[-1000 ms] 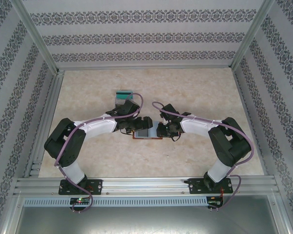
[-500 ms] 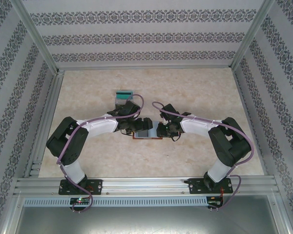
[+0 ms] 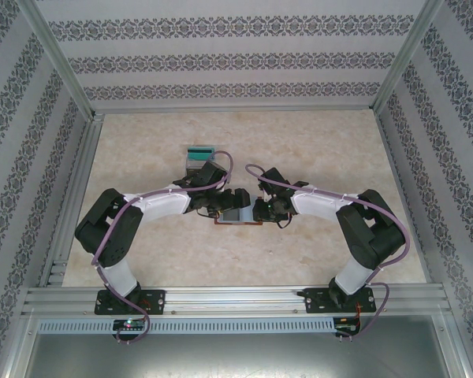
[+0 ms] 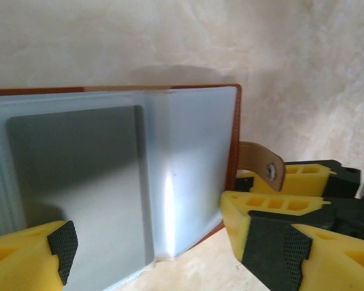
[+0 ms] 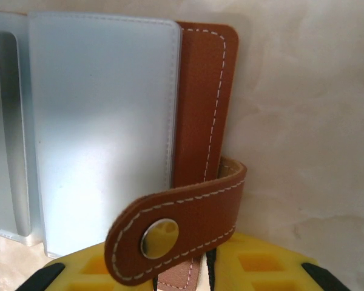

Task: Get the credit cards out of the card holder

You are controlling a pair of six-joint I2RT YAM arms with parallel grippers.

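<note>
Presently: card holder (image 3: 235, 214) open at table (image 3: 142, 252) centre, pinched at its 3 o'clock strap (image 5: 176, 233) edge by narrowly closed right gripper (image 5: 182, 280); left gripper (image 4: 167, 248) wide open, empty, astride pockets (image 4: 191, 170) from 9 o'clock. Risk: holder dragging if sleeve snagged instead of card (image 4: 73, 182).

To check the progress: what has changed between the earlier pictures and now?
The left end effector moved slightly right, further over the open card holder, jaws open; nothing was grasped or released. The right end effector, pinching the strap, the card holder and the clear box stayed in place.
</note>
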